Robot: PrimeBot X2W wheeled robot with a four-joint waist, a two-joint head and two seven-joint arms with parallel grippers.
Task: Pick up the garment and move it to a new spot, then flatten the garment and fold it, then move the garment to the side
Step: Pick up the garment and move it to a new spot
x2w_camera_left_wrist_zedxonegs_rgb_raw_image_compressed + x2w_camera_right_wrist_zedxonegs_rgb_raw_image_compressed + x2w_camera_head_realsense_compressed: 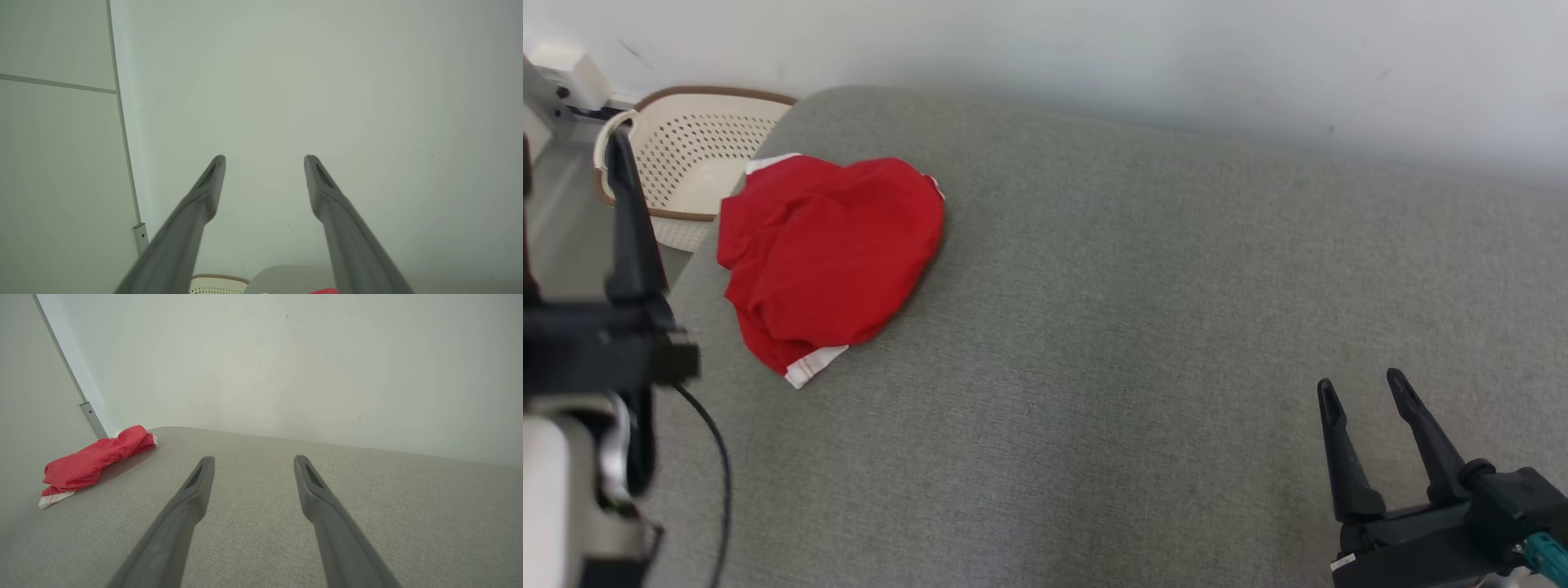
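The garment (829, 253) is red with white trim and lies in a compact bundle at the far left of the grey cushion (1143, 327), close to its left edge. In the right wrist view the garment (94, 461) sits far off to the left, well away from the fingers. My right gripper (1361, 380) hovers open at the lower right with nothing between its fingers (192, 498). My left gripper (264, 157) is open and empty, raised beside the cushion's left edge and pointing at the wall. One of its fingers (629, 229) stands upright just left of the garment.
A cream perforated basket (694, 155) with a brown rim stands on the floor past the cushion's far left corner, beside the garment. A pale wall (1176, 57) runs along the cushion's far side. A black cable (715, 457) hangs from my left arm.
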